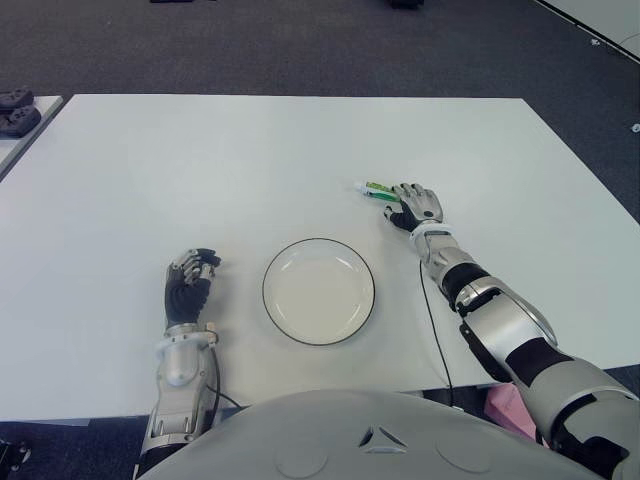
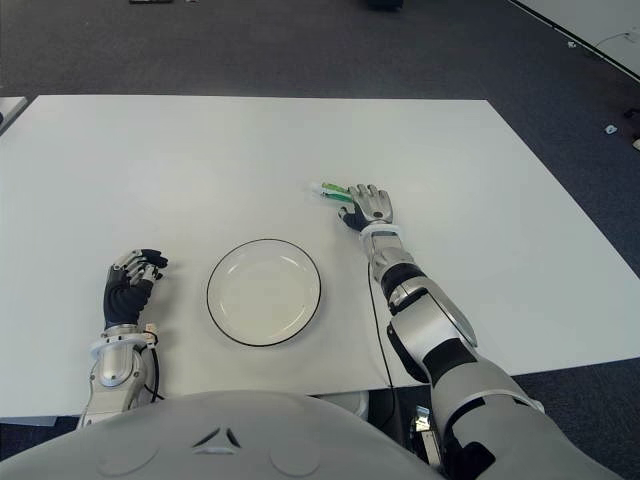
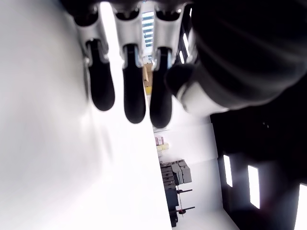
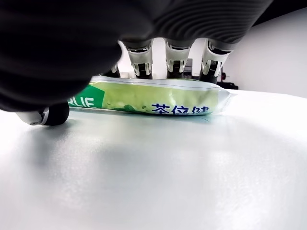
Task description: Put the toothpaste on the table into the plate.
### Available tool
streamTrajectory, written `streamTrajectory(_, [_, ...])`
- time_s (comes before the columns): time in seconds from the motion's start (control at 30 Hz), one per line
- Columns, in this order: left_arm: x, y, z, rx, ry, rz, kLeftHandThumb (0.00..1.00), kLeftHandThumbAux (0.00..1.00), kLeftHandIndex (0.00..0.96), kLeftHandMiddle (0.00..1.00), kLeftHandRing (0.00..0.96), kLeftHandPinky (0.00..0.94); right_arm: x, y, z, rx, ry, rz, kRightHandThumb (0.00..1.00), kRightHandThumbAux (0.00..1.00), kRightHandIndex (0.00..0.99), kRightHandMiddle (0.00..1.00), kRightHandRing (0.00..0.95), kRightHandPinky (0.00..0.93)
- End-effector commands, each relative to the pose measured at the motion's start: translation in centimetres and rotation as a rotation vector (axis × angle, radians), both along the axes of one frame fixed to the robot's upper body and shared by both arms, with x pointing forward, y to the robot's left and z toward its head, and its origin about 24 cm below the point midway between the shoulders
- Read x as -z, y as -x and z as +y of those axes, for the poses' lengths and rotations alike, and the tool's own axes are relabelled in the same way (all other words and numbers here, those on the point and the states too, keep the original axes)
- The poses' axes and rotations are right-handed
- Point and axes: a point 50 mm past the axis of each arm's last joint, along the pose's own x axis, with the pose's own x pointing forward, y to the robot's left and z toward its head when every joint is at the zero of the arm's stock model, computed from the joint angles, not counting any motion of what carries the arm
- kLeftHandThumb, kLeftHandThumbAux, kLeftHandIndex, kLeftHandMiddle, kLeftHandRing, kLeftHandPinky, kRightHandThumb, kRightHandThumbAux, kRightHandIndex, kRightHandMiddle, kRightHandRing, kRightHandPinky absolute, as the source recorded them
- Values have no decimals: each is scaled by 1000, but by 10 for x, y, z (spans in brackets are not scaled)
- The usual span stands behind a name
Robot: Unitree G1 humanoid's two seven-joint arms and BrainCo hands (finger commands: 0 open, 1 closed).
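Found the toothpaste [image 1: 378,189] lying flat on the white table [image 1: 300,150], beyond the plate [image 1: 318,292] and off to its right, well apart from it and not yet in it. Saw only the cap end and a short green stretch of the tube from the head views, the remainder hidden under the right hand [image 1: 415,208]. Read that hand as unclenched and gripping nothing: palm down over the tube, fingers [image 4: 175,60] reaching past its far side, thumb [image 4: 57,114] down at the table near the printed end. Could not make out the fingertips in the right wrist view, hidden as they were behind the tube's upper edge, nor tell whether they touched it. Noted part of the tube's lettering cut off behind the dark bulk of the palm. Saw the left hand [image 1: 188,285] just left of the plate, loosely curled around nothing; could not tell whether it touched the tabletop. Made out some dark objects [image 1: 15,110] on a separate surface at the far left, cropped by the frame edge and too small to identify.
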Motion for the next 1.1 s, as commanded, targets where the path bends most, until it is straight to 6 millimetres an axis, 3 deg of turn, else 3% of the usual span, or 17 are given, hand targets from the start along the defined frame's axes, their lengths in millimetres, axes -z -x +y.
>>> streamTrajectory(0.03, [6, 4, 0, -18, 4, 45, 720, 720, 431, 484, 460, 462, 21, 16, 3, -5, 4, 132, 598, 226, 0, 0, 0, 0])
streamTrajectory(0.47, [5, 3, -1, -23, 10, 45, 719, 719, 432, 490, 472, 477, 11, 7, 4, -8, -22, 80, 602, 250, 0, 0, 0, 0])
streamTrajectory(0.8, [5, 3, -2, -15, 15, 44, 718, 719, 433, 487, 471, 470, -1, 8, 7, -43, -114, -220, 604, 261, 0, 0, 0, 0])
streamTrajectory(1.1, [5, 3, -1, -8, 12, 42, 718, 719, 433, 486, 468, 472, -9, 9, 11, -62, -184, -380, 611, 272, 0, 0, 0, 0])
